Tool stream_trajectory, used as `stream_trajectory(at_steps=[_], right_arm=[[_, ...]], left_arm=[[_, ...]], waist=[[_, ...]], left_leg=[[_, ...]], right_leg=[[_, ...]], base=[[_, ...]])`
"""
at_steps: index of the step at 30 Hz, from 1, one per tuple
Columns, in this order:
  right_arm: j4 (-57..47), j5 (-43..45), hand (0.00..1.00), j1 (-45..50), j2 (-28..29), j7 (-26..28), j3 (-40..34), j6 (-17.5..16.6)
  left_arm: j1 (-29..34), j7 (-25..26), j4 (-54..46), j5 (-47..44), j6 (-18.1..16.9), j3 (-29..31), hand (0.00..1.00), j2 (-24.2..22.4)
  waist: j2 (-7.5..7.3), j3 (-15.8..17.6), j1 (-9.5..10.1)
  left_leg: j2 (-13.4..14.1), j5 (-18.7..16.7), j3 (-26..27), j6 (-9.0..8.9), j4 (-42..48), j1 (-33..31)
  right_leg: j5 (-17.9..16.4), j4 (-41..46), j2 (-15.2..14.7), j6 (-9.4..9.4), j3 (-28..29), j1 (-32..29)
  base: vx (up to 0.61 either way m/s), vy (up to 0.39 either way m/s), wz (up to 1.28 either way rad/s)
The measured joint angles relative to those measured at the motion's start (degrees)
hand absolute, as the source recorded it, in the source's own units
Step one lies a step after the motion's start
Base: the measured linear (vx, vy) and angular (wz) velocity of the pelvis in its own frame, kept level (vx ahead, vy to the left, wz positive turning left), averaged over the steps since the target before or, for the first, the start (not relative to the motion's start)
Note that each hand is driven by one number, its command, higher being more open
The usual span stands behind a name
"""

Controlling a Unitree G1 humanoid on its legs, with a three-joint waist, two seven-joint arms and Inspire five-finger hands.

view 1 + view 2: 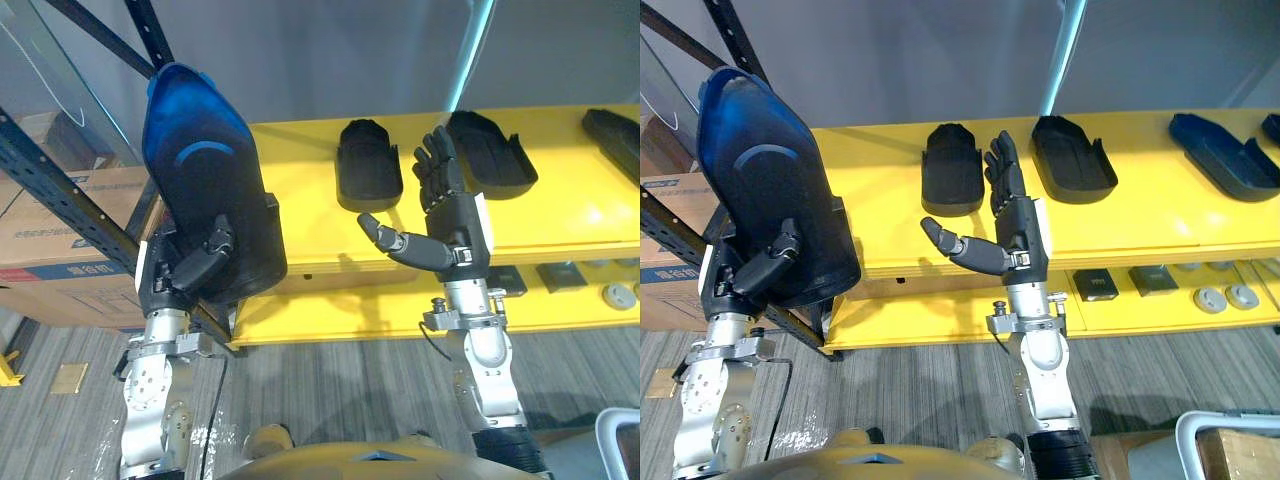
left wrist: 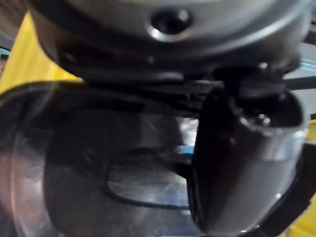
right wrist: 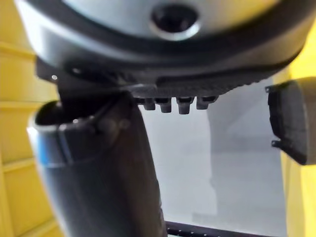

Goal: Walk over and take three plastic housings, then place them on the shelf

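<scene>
The left robot hand (image 1: 195,262) grips the lower end of a black housing (image 1: 200,140), held upright at 9 o'clock in the head views (thumb across its dark face), by the left end of the yellow shelf (image 1: 300,190). The right robot hand (image 1: 450,225) is spread wide and empty, its thumb pointing to 9 o'clock. On the shelf, a black housing (image 1: 368,165) lies at 12 o'clock, a second black housing (image 1: 490,150) at 1 o'clock and a third housing (image 1: 615,135) at 2 o'clock.

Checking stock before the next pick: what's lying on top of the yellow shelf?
At least three dark housings lie on the yellow shelf. The black housing in the left hand hides the shelf's left end.
</scene>
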Motion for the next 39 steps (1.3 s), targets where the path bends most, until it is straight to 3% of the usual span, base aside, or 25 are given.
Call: stream_trajectory(at_steps=[5, 10, 14, 19, 23, 32, 39], right_arm=[[-0.1, 4.0, 1.0, 0.9, -0.9, 2.2, -0.7, 3.0], [-1.4, 9.4, 1.0, 2.2, -1.7, 8.2, 2.1, 7.5], [-5.7, 10.2, 1.0, 2.1, -5.2, 10.9, 6.4, 10.2], [-10.1, 10.1, 1.0, 1.7, -6.4, 11.1, 9.6, 11.2], [-14.2, 10.2, 1.0, 1.5, -8.0, 11.1, 10.8, 11.6], [-15.8, 10.2, 1.0, 2.0, -9.5, 11.1, 16.7, 14.2], [-16.0, 10.2, 1.0, 2.0, -10.4, 11.9, 18.5, 15.3]], left_arm=[[-3.5, 2.5, 2.4, 0.1, 0.0, 2.5, 0.0, -0.3], [-11.1, 4.6, 14.6, 1.0, -0.2, 6.4, 0.0, 3.5], [-18.5, 5.6, 20.5, -1.4, -0.4, 8.4, 0.0, 6.0], [-24.9, 4.3, 28.1, -5.5, 0.2, 8.5, 0.0, 11.1], [-28.3, 2.9, 32.9, -8.5, 3.6, 9.5, 0.0, 13.9], [-35.3, 1.1, 40.8, -5.3, 17.1, 14.1, 0.0, 20.1], [-36.0, -1.5, 43.3, -4.4, 22.4, 17.5, 0.0, 22.4]], waist=[[1.42, -0.4, -1.3], [2.74, 1.2, -2.49], [3.28, 4.3, -2.89], [3.78, 5.0, -4.46], [3.9, 5.1, -5.02], [5.44, 6.0, -5.65], [6.53, 6.5, -5.54]], left_leg=[[0.2, 3.1, 1.8, -0.44, -4.9, 0.4], [0.1, 3.6, 3.9, -0.43, -5.9, 0.2], [-0.7, 4.3, 5.8, 0.29, -6.1, -0.4], [-1.5, 4.5, 7.1, 0.56, -6.2, -0.8], [-2.0, 4.5, 8.6, 0.57, -6.1, -0.6], [-1.8, 3.1, 12.5, 0.39, -4.6, 0.0], [-2.0, 3.0, 13.4, 0.36, -3.7, 0.2]], right_leg=[[0.4, 0.1, 0.9, -0.73, 1.7, -3.3], [0.3, 1.9, 0.7, -1.07, 4.4, -6.6], [-1.5, 7.1, -1.1, -1.47, 6.9, -11.3], [-3.9, 12.7, -3.1, -1.56, 8.9, -14.9], [-4.9, 15.3, -4.1, -1.28, 10.2, -16.4], [-5.9, 17.3, -5.3, -0.95, 11.5, -16.6], [-6.6, 18.3, -6.1, -0.79, 11.4, -16.6]], base=[[0.01, -0.038, -0.15], [-0.02, 0.001, -0.22], [-0.07, 0.001, -0.19], [-0.06, -0.017, -0.06], [-0.03, -0.003, -0.06], [-0.01, 0.001, -0.01], [0.0, -0.003, 0.03]])
